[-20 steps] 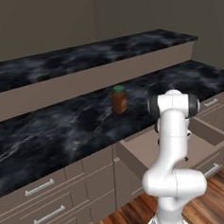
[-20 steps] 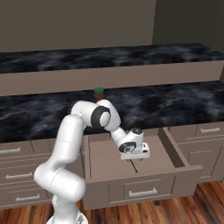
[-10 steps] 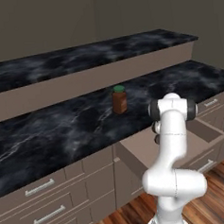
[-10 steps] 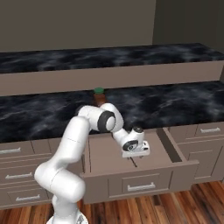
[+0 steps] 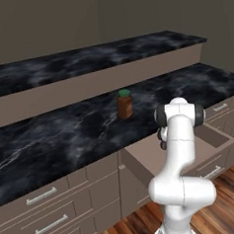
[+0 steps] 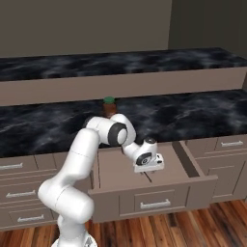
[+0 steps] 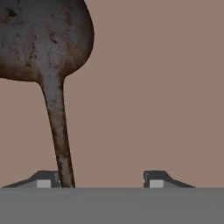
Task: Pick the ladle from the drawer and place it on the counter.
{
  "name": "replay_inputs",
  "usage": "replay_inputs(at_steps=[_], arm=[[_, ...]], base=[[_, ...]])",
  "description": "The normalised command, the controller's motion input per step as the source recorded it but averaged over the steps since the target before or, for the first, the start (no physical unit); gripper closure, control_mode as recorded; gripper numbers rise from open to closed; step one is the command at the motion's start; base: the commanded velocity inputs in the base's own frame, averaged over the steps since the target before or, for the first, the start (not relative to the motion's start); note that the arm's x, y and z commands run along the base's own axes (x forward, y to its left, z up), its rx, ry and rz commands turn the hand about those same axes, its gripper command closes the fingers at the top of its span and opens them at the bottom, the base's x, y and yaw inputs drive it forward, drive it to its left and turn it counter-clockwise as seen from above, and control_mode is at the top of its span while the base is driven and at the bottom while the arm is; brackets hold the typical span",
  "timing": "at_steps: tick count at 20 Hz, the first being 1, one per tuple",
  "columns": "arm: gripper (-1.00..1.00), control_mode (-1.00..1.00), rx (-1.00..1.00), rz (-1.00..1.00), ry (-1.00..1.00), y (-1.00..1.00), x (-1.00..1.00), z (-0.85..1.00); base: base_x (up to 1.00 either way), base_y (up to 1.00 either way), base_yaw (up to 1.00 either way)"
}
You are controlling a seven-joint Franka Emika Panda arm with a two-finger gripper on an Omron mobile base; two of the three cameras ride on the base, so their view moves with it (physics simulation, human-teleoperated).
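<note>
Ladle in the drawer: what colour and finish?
Dark mottled grey-brown metal ladle, clearest in the hand view.

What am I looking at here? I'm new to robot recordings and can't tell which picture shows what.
It is a simulated kitchen. The white arm is a robot reaching into the open drawer. Two pictures come from cameras on its base, left and right behind it. The third looks along the hand: the two dark fingers stand apart, and the ladle lies on the drawer floor, its handle beside one finger, not yet clearly gripped. A brown jar with a green lid stands on the black marble counter.
</note>
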Motion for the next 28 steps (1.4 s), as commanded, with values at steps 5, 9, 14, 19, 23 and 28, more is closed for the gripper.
replay_inputs(at_steps=[5,9,14,19,23,28], arm=[[1.00,-1.00,-0.01,0.00,-0.06,0.00,-0.98,-0.99],[1.00,-1.00,0.00,0.01,-0.15,0.00,-0.82,-1.00],[1.00,-1.00,0.00,0.02,-0.09,0.00,-0.65,-0.48],[1.00,-1.00,-0.05,0.04,-0.03,0.00,-0.43,0.02],[1.00,-1.00,-0.09,0.09,0.00,-0.01,-0.01,0.38],[1.00,-1.00,-0.07,0.17,0.09,0.00,0.01,0.91]], base=[[0.00,0.00,0.00],[0.00,0.00,0.00],[0.00,0.00,0.00],[0.00,0.00,0.00],[0.00,0.00,0.00],[0.00,0.00,0.00]])
